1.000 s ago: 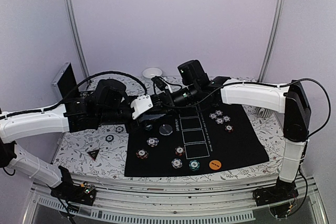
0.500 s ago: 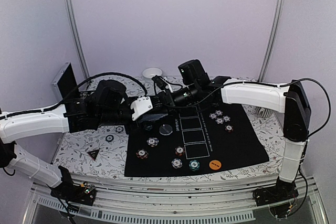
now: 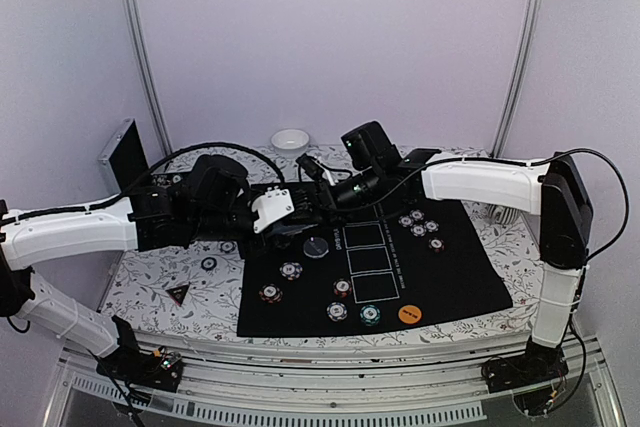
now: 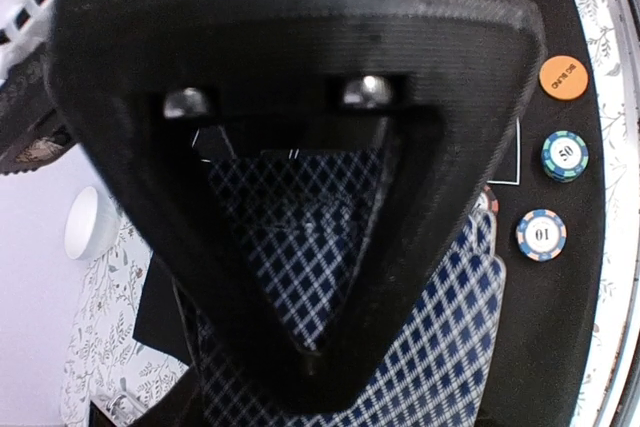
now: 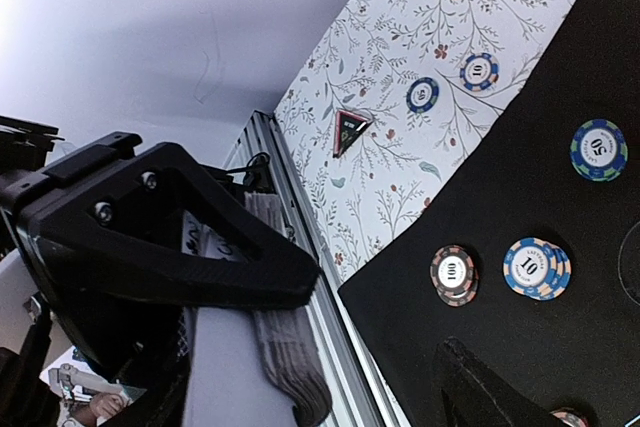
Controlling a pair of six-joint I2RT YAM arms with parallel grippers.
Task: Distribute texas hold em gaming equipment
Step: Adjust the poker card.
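My left gripper (image 3: 285,210) hangs over the far left corner of the black mat (image 3: 450,267), shut on a deck of blue-diamond-backed playing cards (image 4: 450,327). In the left wrist view its finger hides most of the deck. Just beyond it, my right gripper (image 3: 313,175) is open, its jaws apart with the deck between them (image 5: 385,317). The deck's grey edge (image 5: 290,367) shows beside its upper finger. Poker chips (image 3: 291,270) lie spread on the mat, with a cluster (image 3: 420,225) at the right. An orange button (image 3: 408,314) lies near the front edge. The triangle marker (image 3: 178,294) rests on the floral cloth.
A black disc (image 3: 316,246) lies on the mat under the grippers. Two chips (image 3: 208,263) sit on the floral cloth left of the mat. A white bowl (image 3: 290,139) stands at the back, and the aluminium case (image 3: 122,155) at the back left.
My right gripper has hardly moved. The left gripper has shifted slightly toward the mat, still holding the cards.
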